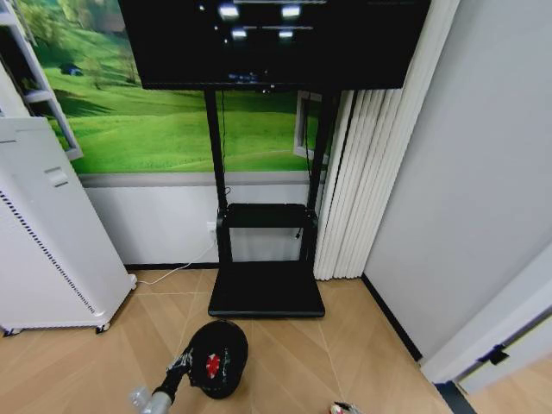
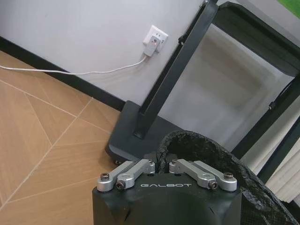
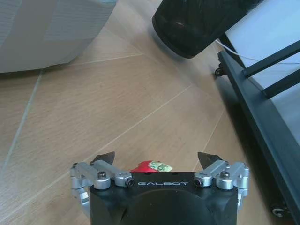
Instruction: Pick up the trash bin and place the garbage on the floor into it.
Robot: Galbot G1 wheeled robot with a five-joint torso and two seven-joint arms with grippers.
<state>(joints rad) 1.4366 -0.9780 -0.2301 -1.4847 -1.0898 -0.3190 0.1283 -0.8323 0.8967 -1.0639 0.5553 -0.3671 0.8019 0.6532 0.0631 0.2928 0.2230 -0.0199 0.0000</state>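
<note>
The robot's left arm reaches forward and low, its gripper [image 2: 161,165] closed tight on the rim of the trash bin [image 1: 219,358] and holding it. The right gripper [image 3: 157,158] hangs close above the floor, pointing forward and slanting down, fingers spread wide apart with a red wrapper [image 3: 150,166] between them.

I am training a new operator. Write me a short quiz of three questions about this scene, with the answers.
1. True or false: the left gripper is shut on the rim of the trash bin.
2. Choose one. The right gripper has its jaws: A) open above a red-and-white wrapper; B) shut on a bottle; C) shut on the bin.
3. Fill in: beyond the bin, on the floor, lies the black base of the TV ____.
Key: 1 true; 2 A; 3 stand.
</note>
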